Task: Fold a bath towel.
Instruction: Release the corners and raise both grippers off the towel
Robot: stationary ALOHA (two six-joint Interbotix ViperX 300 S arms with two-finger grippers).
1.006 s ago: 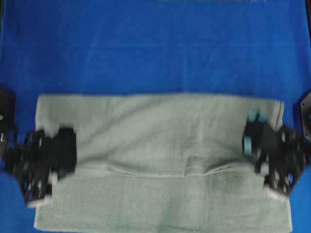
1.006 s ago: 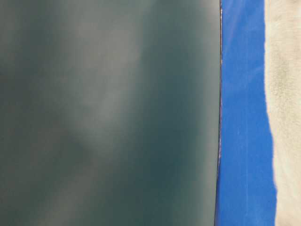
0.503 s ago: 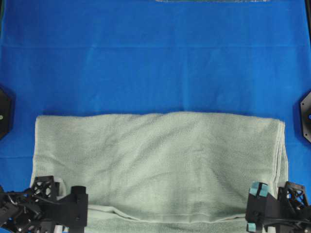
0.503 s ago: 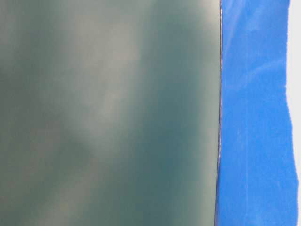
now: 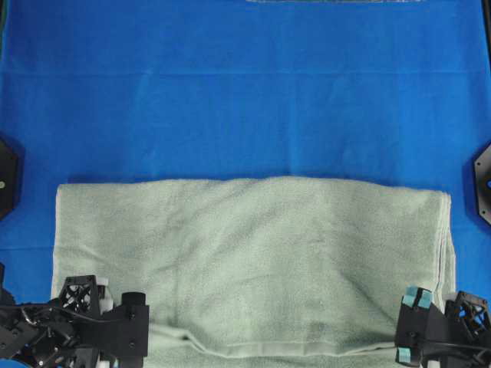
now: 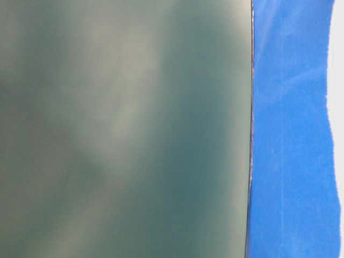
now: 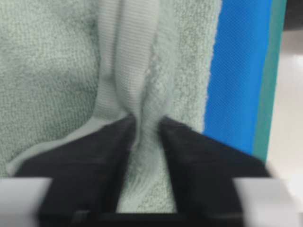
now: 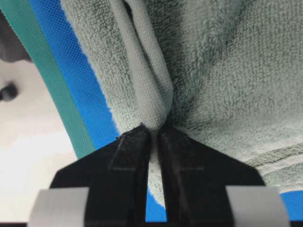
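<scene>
Looking down from above, the bath towel (image 5: 253,261) lies flat on the blue cloth (image 5: 245,92), close to the near edge of the counter. A second ago its top layer reached only halfway, and both arms were out in the middle of it. Now the arms have pulled that layer all the way toward the near side, so the far edge has come to meet the near edge. The towel looks folded in half the long way, and only a thin strip of the bottom layer peeks out in front.

The left end effector (image 7: 147,123) has started to let go. Its jaws stand a little apart with the hem (image 7: 130,52) between them, and I cannot tell if they still squeeze it. The right end effector (image 8: 155,132) is narrow, pinching the folded hem at its own corner.

I think this means the first fold is just about done. The corners need dropping, and then the next fold can begin — likely end to end. The side camera shows mostly a grey blur, so it is no help.
</scene>
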